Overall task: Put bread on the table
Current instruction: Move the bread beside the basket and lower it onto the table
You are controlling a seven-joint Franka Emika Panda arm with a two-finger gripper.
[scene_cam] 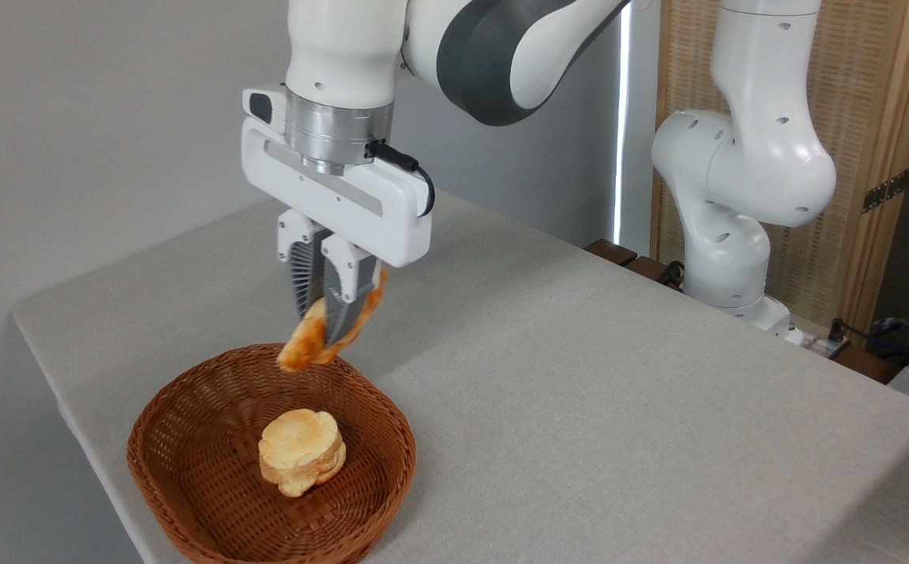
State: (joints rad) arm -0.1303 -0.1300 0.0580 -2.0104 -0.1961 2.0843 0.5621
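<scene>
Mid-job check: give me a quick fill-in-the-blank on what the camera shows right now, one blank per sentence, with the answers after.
1. The gripper is shut on the ____, a long golden-brown pastry.
2. The bread hangs in the air above the back rim of the wicker ____.
3. Inside the basket, one round ____ remains.
4. The bun lies on the basket's floor, and no food lies yet on the cloth-covered ____.

Answers: bread; basket; bun; table
</scene>
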